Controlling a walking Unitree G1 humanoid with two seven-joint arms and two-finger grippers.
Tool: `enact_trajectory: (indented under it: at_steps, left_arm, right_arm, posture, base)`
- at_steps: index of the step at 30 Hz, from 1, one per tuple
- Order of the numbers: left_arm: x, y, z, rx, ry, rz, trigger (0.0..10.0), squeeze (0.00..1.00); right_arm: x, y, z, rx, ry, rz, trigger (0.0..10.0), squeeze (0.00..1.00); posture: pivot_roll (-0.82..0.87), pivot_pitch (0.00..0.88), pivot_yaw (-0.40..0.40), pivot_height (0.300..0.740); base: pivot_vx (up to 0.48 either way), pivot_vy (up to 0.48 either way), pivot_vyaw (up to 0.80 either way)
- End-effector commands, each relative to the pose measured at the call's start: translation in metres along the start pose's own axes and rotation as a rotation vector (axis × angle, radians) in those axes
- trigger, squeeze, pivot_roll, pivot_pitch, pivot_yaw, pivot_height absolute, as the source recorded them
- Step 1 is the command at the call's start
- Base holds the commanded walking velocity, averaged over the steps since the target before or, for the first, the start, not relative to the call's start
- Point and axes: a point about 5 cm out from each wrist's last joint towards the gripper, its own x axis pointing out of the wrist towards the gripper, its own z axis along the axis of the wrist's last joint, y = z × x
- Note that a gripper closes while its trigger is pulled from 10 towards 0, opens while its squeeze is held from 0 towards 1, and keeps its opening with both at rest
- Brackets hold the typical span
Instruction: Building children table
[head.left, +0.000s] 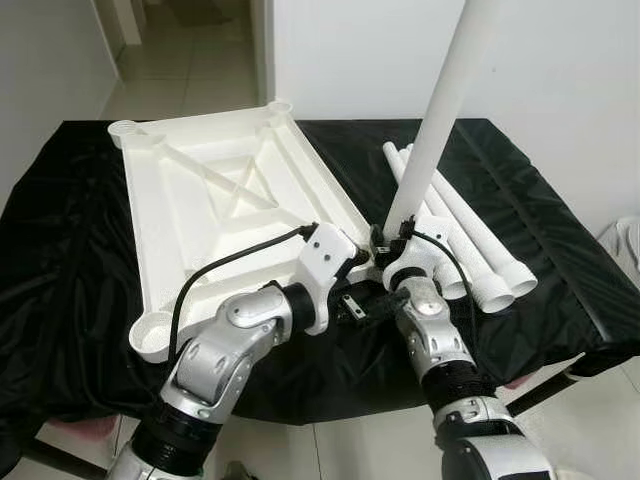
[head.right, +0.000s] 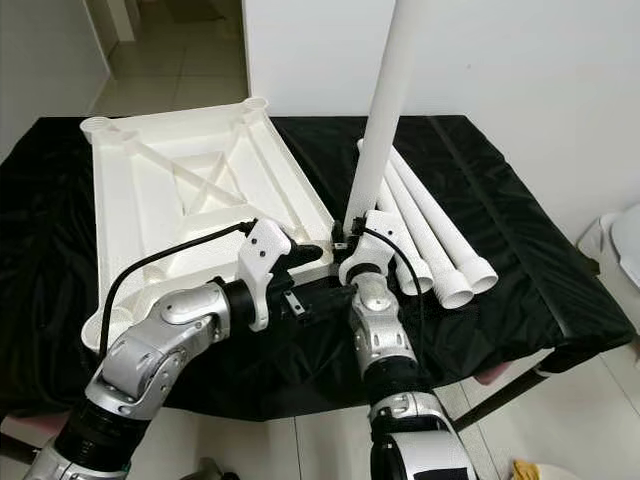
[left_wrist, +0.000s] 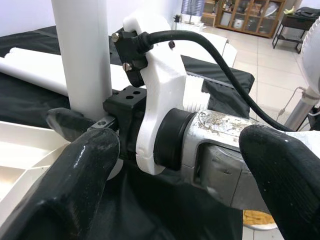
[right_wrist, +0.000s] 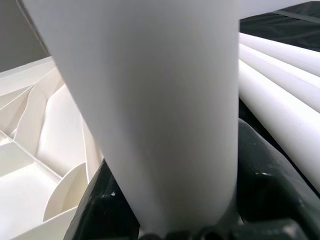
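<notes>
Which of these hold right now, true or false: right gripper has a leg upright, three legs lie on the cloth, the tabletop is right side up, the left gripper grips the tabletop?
1. The right gripper holds a white leg upright. True.
2. Three loose legs lie on the black cloth, right of the tabletop. True.
3. The tabletop lies right side up. False: its ribbed underside faces up.
4. The left gripper grips the tabletop. False: its fingers are open beside the right wrist, at the tabletop's near right corner.

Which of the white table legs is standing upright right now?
The leg clamped in the right gripper, at the tabletop's near right corner. The other three legs lie flat on the black cloth.
</notes>
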Motion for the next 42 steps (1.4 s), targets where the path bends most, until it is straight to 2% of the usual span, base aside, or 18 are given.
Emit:
enact_trajectory:
  at_steps: [1, 6, 7, 13, 20, 23, 24, 25, 26, 28, 33, 37, 42]
  left_arm:
    - [0.001, 0.000, -0.002, 0.002, 0.009, 0.018, 10.0, 0.00]
    - [0.001, -0.001, -0.003, -0.001, 0.010, 0.020, 10.0, 0.00]
    - [0.001, -0.001, -0.003, -0.001, 0.010, 0.020, 10.0, 0.00]
    - [0.001, -0.001, -0.003, 0.000, 0.008, 0.020, 10.0, 0.00]
    - [0.001, -0.001, -0.003, 0.000, 0.007, 0.020, 10.0, 0.00]
    - [0.000, -0.001, -0.004, -0.003, 0.011, 0.021, 10.0, 0.00]
    - [0.000, -0.001, -0.004, -0.003, 0.012, 0.022, 10.0, 0.00]
    - [-0.001, -0.001, -0.004, -0.003, 0.012, 0.024, 10.0, 0.00]
    - [-0.001, -0.001, -0.004, -0.003, 0.012, 0.024, 10.0, 0.00]
    - [-0.001, 0.000, -0.004, -0.004, 0.013, 0.027, 10.0, 0.00]
    - [-0.002, 0.001, -0.004, -0.003, 0.015, 0.029, 10.0, 0.00]
    - [-0.002, 0.002, -0.004, -0.001, 0.016, 0.031, 10.0, 0.00]
    - [-0.003, 0.004, -0.003, 0.001, 0.016, 0.032, 10.0, 0.00]
  right_arm:
    - [-0.004, 0.008, -0.002, 0.007, 0.020, 0.014, 10.0, 0.00]
    - [-0.006, 0.009, -0.001, 0.009, 0.031, 0.016, 10.0, 0.00]
    - [-0.007, 0.011, 0.000, 0.015, 0.028, 0.023, 10.0, 1.00]
    - [-0.009, 0.015, 0.009, 0.041, -0.016, 0.084, 10.0, 1.00]
    - [-0.008, 0.008, 0.017, 0.059, -0.036, 0.138, 10.0, 1.00]
    - [-0.004, -0.008, 0.026, 0.040, -0.035, 0.245, 10.0, 1.00]
    - [-0.003, -0.013, 0.027, 0.034, -0.029, 0.273, 10.0, 0.64]
    - [-0.003, -0.017, 0.028, 0.020, -0.027, 0.293, 10.0, 0.00]
    - [-0.003, -0.017, 0.028, 0.020, -0.027, 0.293, 10.0, 0.00]
    - [-0.001, -0.030, 0.029, -0.020, -0.007, 0.387, 10.0, 0.00]
    - [0.002, -0.041, 0.028, -0.071, 0.013, 0.457, 10.0, 0.00]
    - [0.008, -0.059, 0.024, -0.102, 0.075, 0.598, 10.0, 0.00]
    - [0.011, -0.061, 0.023, -0.120, 0.087, 0.626, 10.0, 0.00]
  posture:
    - [-0.03, 0.000, -0.038, 0.740]
    - [-0.03, 0.000, -0.040, 0.740]
    - [-0.03, 0.000, -0.042, 0.740]
    - [-0.03, 0.000, -0.043, 0.740]
    - [-0.03, 0.000, -0.046, 0.740]
    - [-0.04, 0.000, -0.048, 0.740]
    - [-0.04, 0.000, -0.049, 0.740]
    - [-0.04, 0.000, -0.049, 0.740]
    - [-0.04, 0.000, -0.049, 0.740]
    - [-0.04, 0.002, -0.046, 0.740]
    - [-0.04, 0.004, -0.044, 0.740]
    - [-0.04, 0.015, -0.030, 0.740]
    - [-0.04, 0.016, -0.022, 0.740]
  base:
    - [0.000, 0.000, 0.00]
    - [0.000, 0.000, 0.00]
    - [0.000, 0.000, 0.00]
    - [0.000, 0.000, 0.00]
    - [0.000, 0.000, 0.00]
    - [0.000, 0.000, 0.00]
    - [0.000, 0.000, 0.00]
    - [0.000, 0.000, 0.00]
    - [0.000, 0.000, 0.00]
    - [0.000, 0.000, 0.00]
    - [0.000, 0.000, 0.00]
    - [0.000, 0.000, 0.00]
    - [0.000, 0.000, 0.00]
